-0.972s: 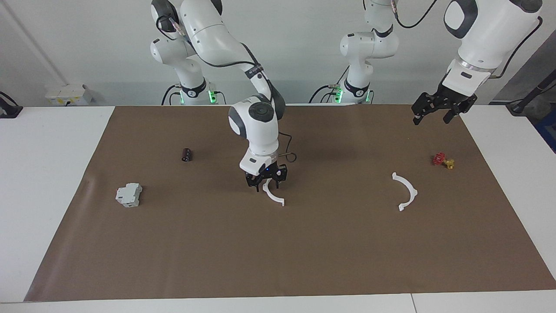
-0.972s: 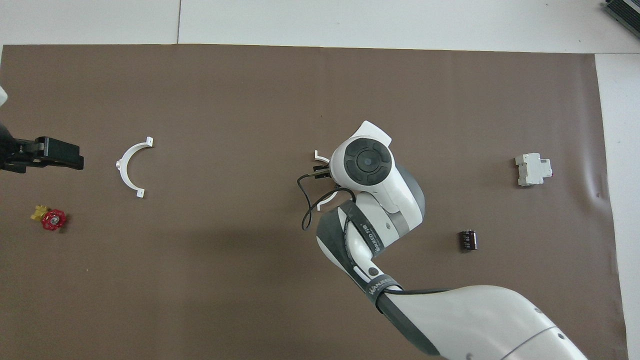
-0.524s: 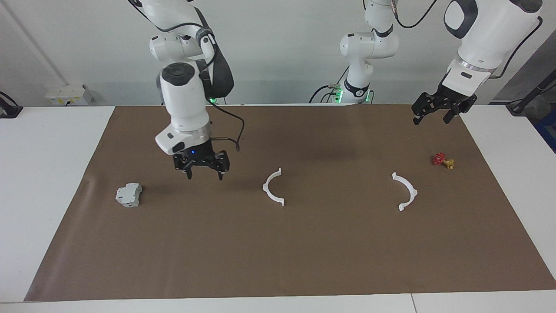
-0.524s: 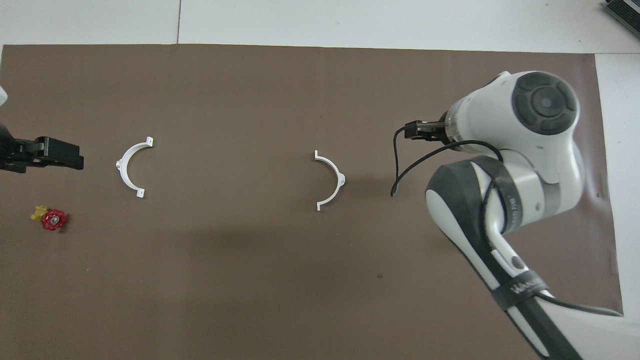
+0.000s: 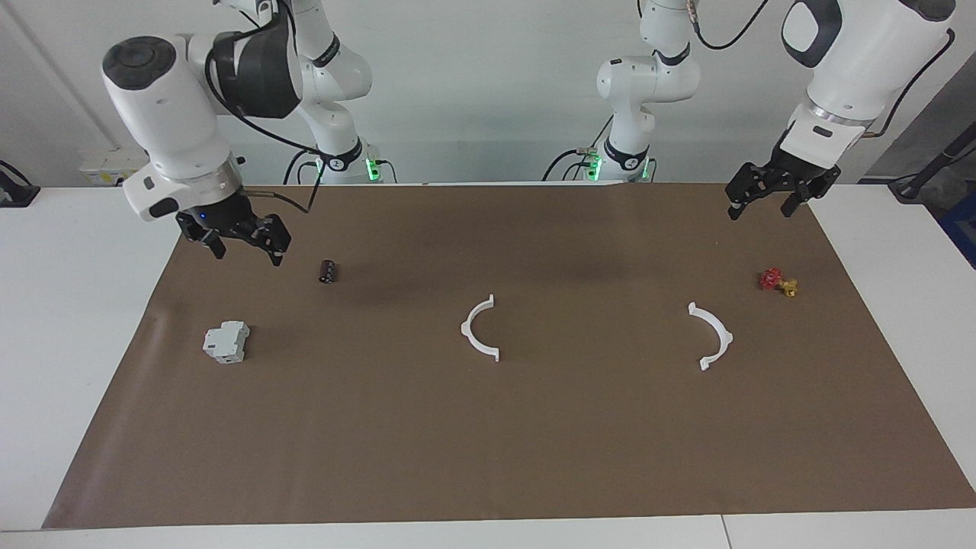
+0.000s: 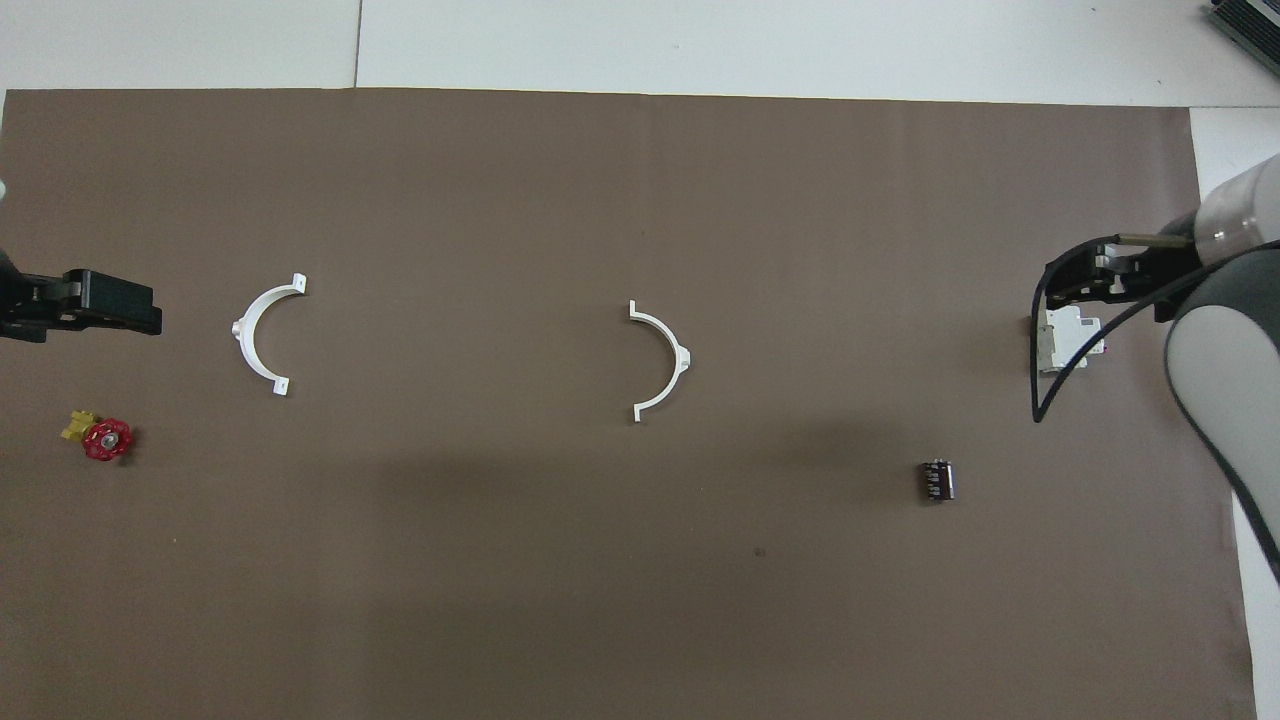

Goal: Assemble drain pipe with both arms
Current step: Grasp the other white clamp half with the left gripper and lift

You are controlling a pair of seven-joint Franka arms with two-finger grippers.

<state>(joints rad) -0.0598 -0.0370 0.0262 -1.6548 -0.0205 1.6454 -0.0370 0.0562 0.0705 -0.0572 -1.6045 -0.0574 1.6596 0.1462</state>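
Observation:
The drain pipe lies as two separate white half-rings on the brown mat. One half-ring (image 5: 465, 332) (image 6: 680, 355) is at the mat's middle. The other half-ring (image 5: 724, 332) (image 6: 243, 335) lies toward the left arm's end. My right gripper (image 5: 246, 252) (image 6: 1085, 285) is open and empty, raised over the mat's edge at the right arm's end, well away from both halves. My left gripper (image 5: 759, 210) (image 6: 120, 308) is open and empty, and waits raised over the mat's corner at the left arm's end.
A grey-white boxy block (image 5: 226, 341) (image 6: 1068, 340) sits under the right gripper's side of the mat. A small dark cylinder (image 5: 328, 271) (image 6: 937, 480) lies nearer to the robots. A red-and-yellow valve (image 5: 778, 281) (image 6: 100, 438) lies beside the left-end half-ring.
My right gripper has let go of the middle half-ring, risen and swung away to the right arm's end. The half-ring stays where it lay. The left arm has barely moved.

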